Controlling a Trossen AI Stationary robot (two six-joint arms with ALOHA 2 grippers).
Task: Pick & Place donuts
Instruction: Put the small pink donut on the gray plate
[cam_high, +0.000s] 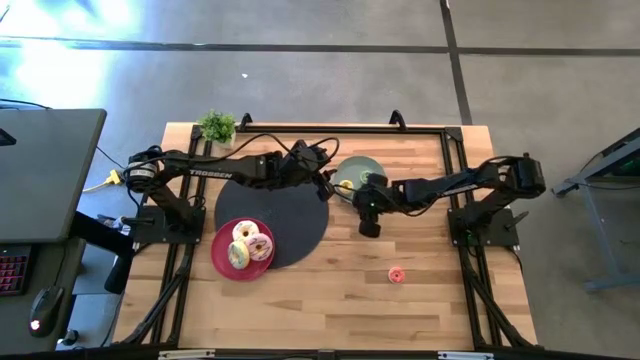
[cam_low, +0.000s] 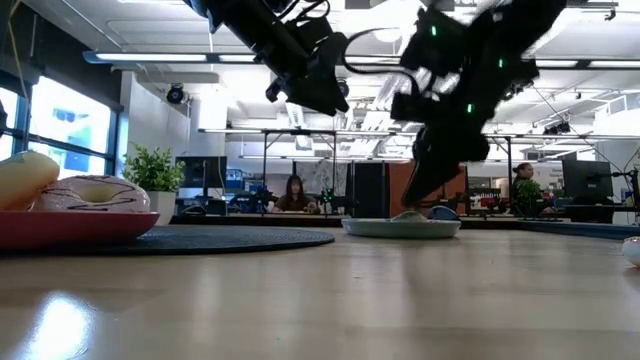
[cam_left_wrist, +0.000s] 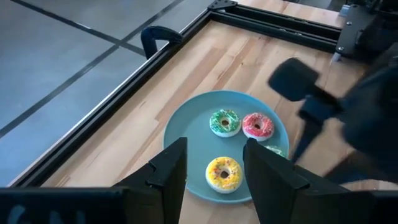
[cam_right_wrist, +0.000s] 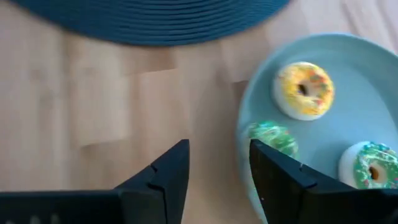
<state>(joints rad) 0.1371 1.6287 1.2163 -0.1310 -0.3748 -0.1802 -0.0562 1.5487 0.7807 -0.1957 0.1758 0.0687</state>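
Three larger donuts, white (cam_high: 244, 232), pink (cam_high: 260, 247) and pale green (cam_high: 238, 255), lie on a red plate (cam_high: 222, 262). Tiny donuts sit on the sage-green plate (cam_left_wrist: 186, 124): green (cam_left_wrist: 224, 122), red-pink (cam_left_wrist: 257, 126), yellow (cam_left_wrist: 224, 172) and another green one (cam_right_wrist: 273, 138). One red-pink tiny donut (cam_high: 397, 274) lies alone on the wood. My left gripper (cam_left_wrist: 214, 168) is open and hovers well above the green plate's left rim, to the left of the yellow donut. My right gripper (cam_right_wrist: 217, 165) is open, low beside the plate's rim (cam_right_wrist: 242, 137), over bare wood.
A big black round mat (cam_high: 285, 215) lies between the two plates, and the red plate overlaps its near-left part. A small potted plant (cam_high: 217, 125) stands at the far left corner. A black frame rail (cam_left_wrist: 186, 37) runs along the far edge. People sit in the room beyond.
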